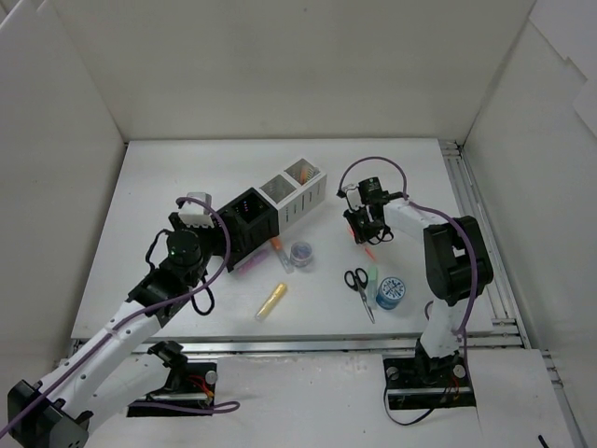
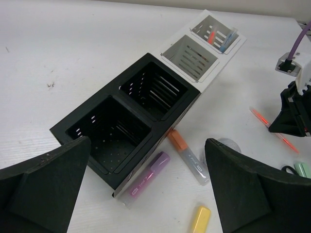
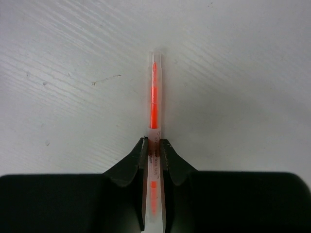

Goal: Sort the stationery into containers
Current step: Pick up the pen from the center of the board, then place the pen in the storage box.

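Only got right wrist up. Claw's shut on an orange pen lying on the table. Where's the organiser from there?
Observer: Top view: the organiser lies left of the right claw and its orange pen, white end nearest.
Operator: Anything in it?
Observer: The far white compartment holds a red-orange pen and a blue pen; both black compartments look empty.
Operator: Left arm?
Observer: The left claw is open, hovering at the organiser's black end.

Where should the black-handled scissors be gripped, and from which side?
Probably at the neck of the scissors, where loops meet blades, from straight above with jaws spanning the blades: they lie flat and look narrowest there. The green marker lies close beside.
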